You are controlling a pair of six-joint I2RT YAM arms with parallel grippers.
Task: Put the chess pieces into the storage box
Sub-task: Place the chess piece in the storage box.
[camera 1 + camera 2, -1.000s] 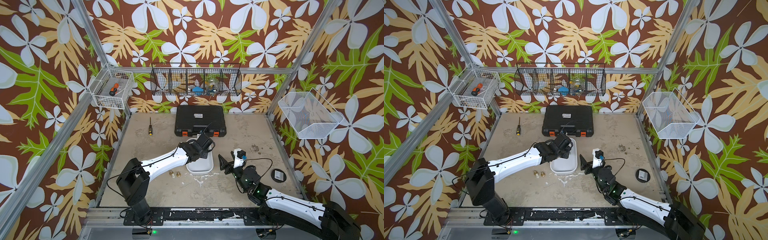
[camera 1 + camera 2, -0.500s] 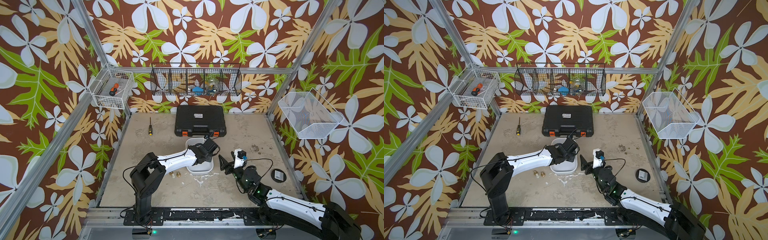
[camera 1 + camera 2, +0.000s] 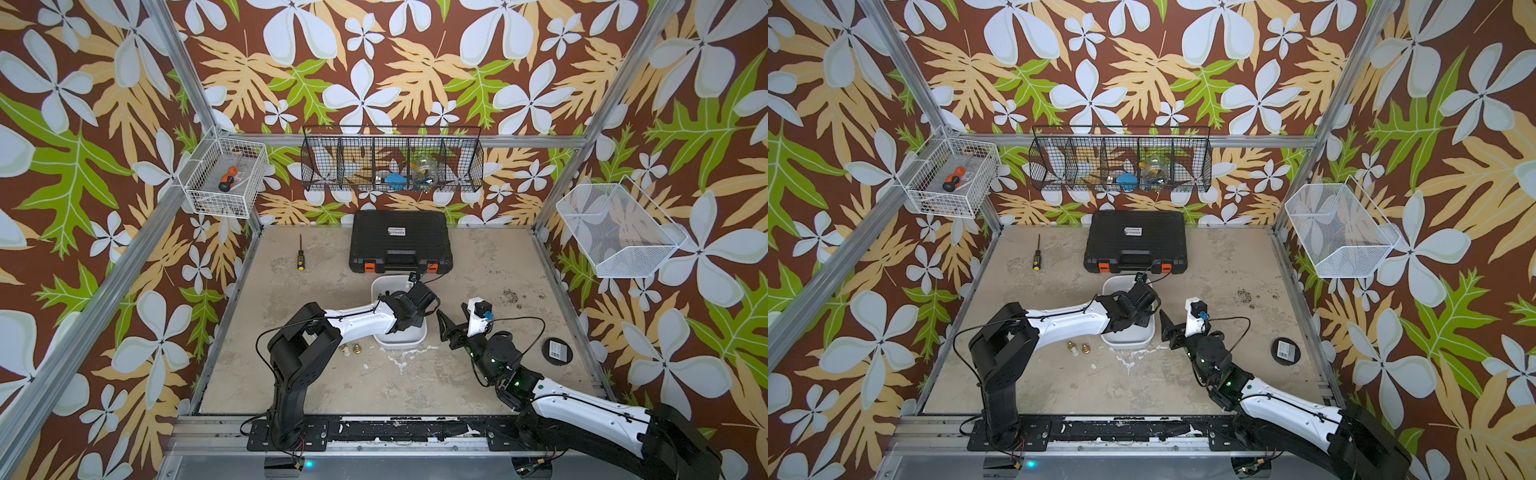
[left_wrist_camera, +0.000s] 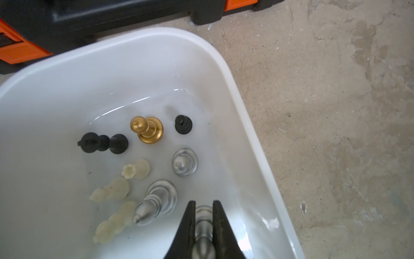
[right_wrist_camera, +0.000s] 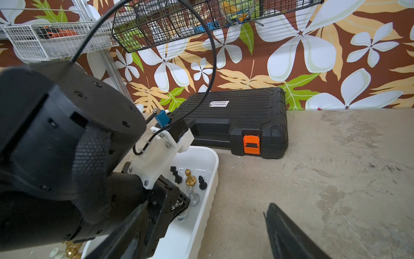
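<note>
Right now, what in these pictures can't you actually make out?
- Top views: the left arm hides most of the storage box and its pieces.
- Left wrist view: the frame edge cuts off the silver piece in the left end effector.
- Top views: the gold pieces on the table are too small to identify.
- Top views: the black disc label is too small to read.

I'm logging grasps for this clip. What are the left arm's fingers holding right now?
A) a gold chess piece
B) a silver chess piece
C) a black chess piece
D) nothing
B: in the left wrist view the left gripper has its fingers shut on a silver chess piece, held over the storage box.
</note>
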